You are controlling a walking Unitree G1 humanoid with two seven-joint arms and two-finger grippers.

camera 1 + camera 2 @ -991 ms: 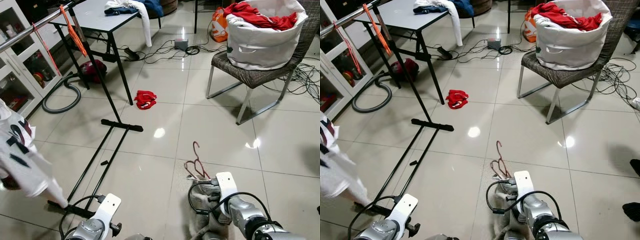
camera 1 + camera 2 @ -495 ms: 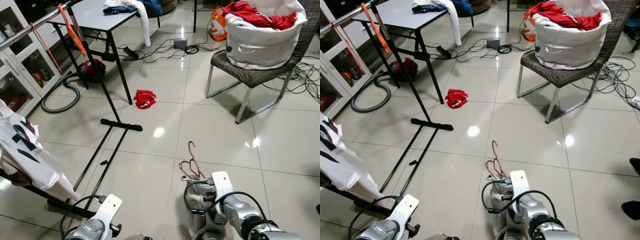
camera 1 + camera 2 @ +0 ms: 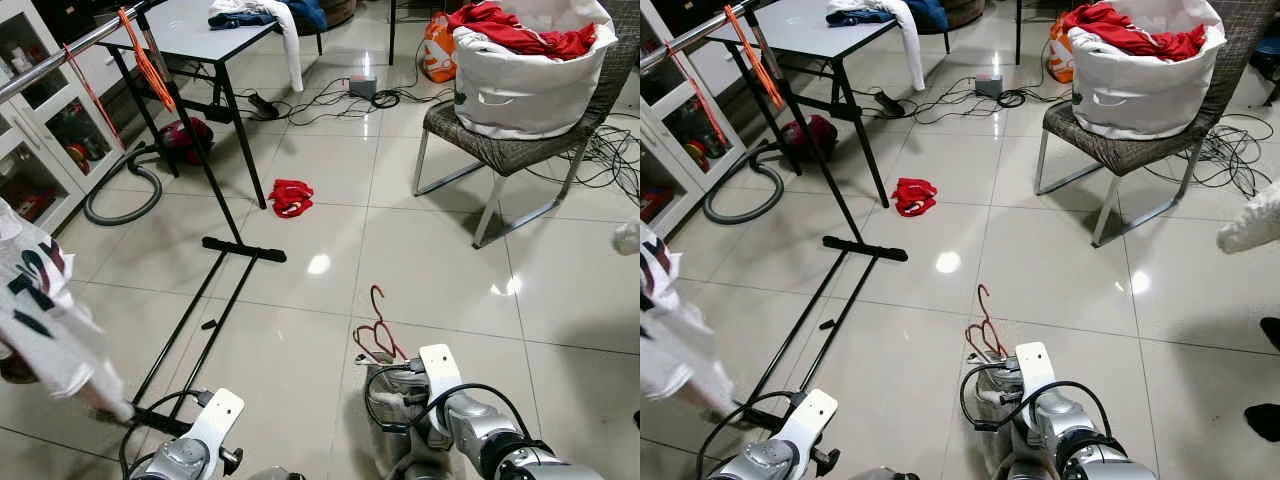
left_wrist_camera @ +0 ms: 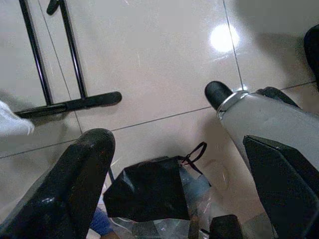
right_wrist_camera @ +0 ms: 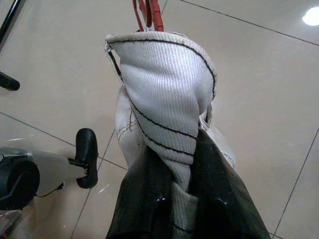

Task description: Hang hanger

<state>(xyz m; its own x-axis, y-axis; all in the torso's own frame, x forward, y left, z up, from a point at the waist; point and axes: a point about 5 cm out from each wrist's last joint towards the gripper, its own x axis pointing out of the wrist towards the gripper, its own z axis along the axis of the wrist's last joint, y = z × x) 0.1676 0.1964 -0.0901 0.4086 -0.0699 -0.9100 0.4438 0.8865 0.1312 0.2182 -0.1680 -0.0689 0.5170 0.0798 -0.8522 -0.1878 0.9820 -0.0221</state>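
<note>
Head views: the right gripper (image 3: pixel 385 362) is low in front of the robot, holding a red hanger (image 3: pixel 378 325) with a white garment (image 5: pixel 167 114) on it; the hook points up over the tiled floor (image 3: pixel 300 340). To the left stands a black rack (image 3: pixel 215 190) with a silver rail (image 3: pixel 60 55) carrying orange hangers (image 3: pixel 147 60), and a white shirt (image 3: pixel 40 320) hangs at the left edge. Further off are a counter (image 3: pixel 195 30), a red cloth (image 3: pixel 291 197) on the floor and a chair (image 3: pixel 510 150) bearing a laundry bag (image 3: pixel 525 65).

Left wrist view: the left gripper (image 4: pixel 179 179) hangs with its fingers (image 4: pixel 75 184) spread wide and empty, above a black bag (image 4: pixel 147 189).

Right wrist view: the fingers are closed on the garment's ribbed collar, the hanger's red wires emerging beyond it.
</note>
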